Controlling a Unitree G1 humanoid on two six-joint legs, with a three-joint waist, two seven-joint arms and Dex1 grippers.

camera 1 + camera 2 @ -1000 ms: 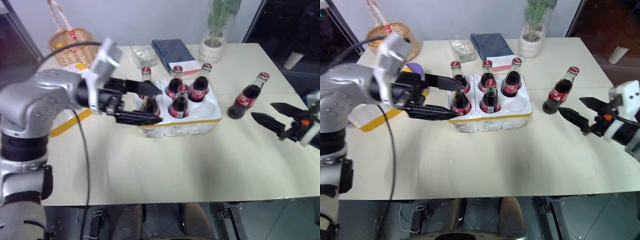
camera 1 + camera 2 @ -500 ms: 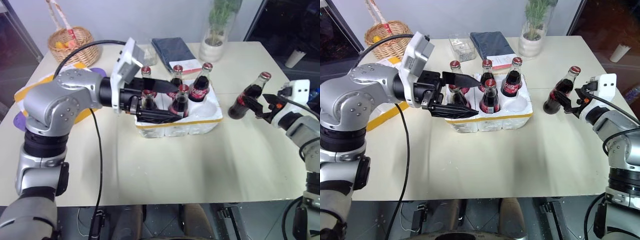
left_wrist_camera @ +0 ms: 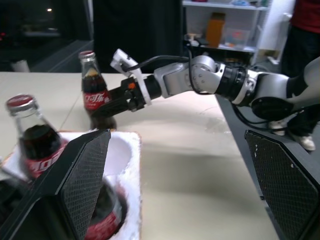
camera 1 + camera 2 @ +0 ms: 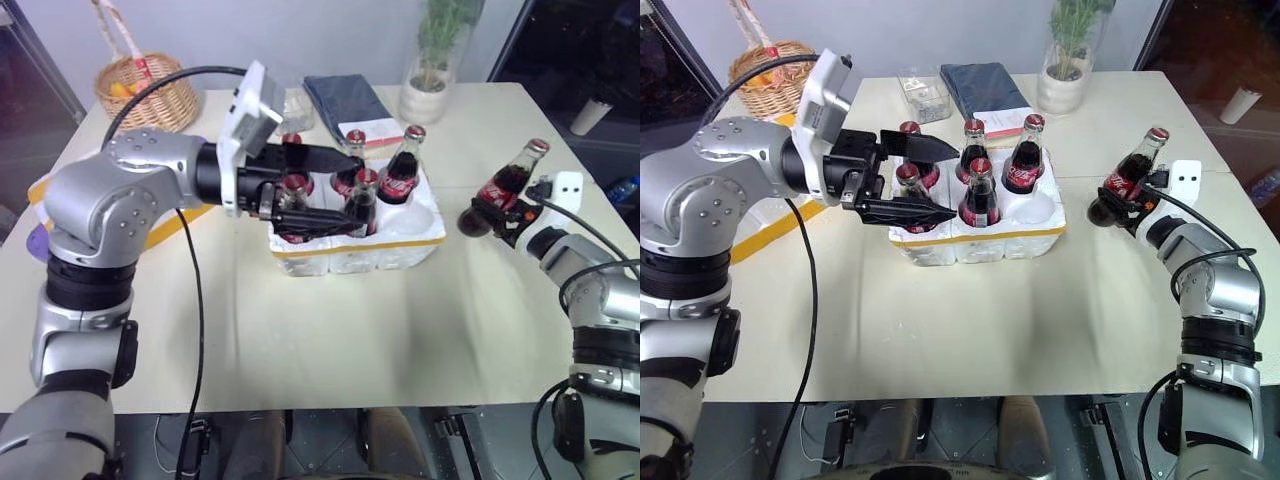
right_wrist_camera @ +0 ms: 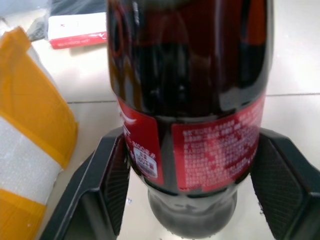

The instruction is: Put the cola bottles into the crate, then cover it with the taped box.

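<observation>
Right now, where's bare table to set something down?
Free: the wide near strip of the table in front of the crate, and the gap between crate and right tool. Crowded: the far edge, with basket, cloth, plant.

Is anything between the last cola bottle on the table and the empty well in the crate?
Nothing visible: bare table separates the bottle, gripped by the right tool, from the crate's empty near-right well. The left tool hovers over the crate's left side.

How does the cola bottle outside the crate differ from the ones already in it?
The loose cola bottle leans on the table, gripped by the right claw; the bottles in the crate stand upright in wells, ungripped, by the open left claw. All share red caps and labels.
</observation>
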